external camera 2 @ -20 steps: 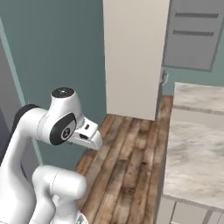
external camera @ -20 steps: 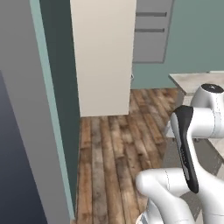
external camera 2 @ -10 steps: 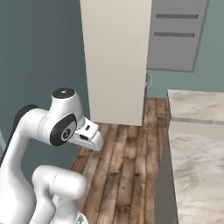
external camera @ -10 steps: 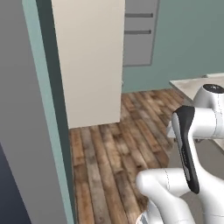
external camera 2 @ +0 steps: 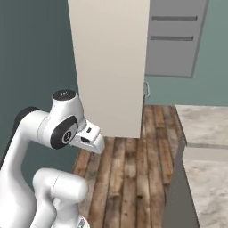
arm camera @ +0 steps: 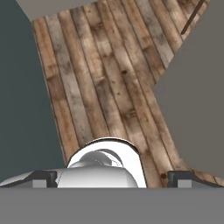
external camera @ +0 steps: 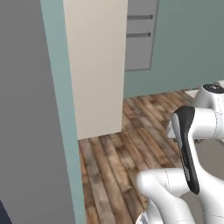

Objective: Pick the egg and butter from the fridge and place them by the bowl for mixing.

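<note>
Egg, butter and bowl are out of view. A tall beige panel (external camera: 94, 65) (external camera 2: 111, 62), which looks like the fridge's outer side, stands ahead on the wooden floor. My arm is folded close over the base, and the hand (external camera 2: 88, 139) points down at the floor. In the hand view my gripper (arm camera: 113, 178) is open with nothing in it. Its dark fingertips (arm camera: 43, 178) stand far apart over the floor planks (arm camera: 100, 87).
A grey wall (external camera: 26, 109) with a teal edge is close on the left. Grey drawer fronts with dark handles (external camera 2: 173, 40) sit behind the panel. A marble counter (external camera 2: 207, 133) with a dark side face reaches in from the right. The wooden floor (external camera 2: 129, 178) runs between them.
The whole picture has shifted, so the base has moved. The beige panel now looks nearer and larger, and the counter sits further right. The arm holds the same pose with open jaws.
</note>
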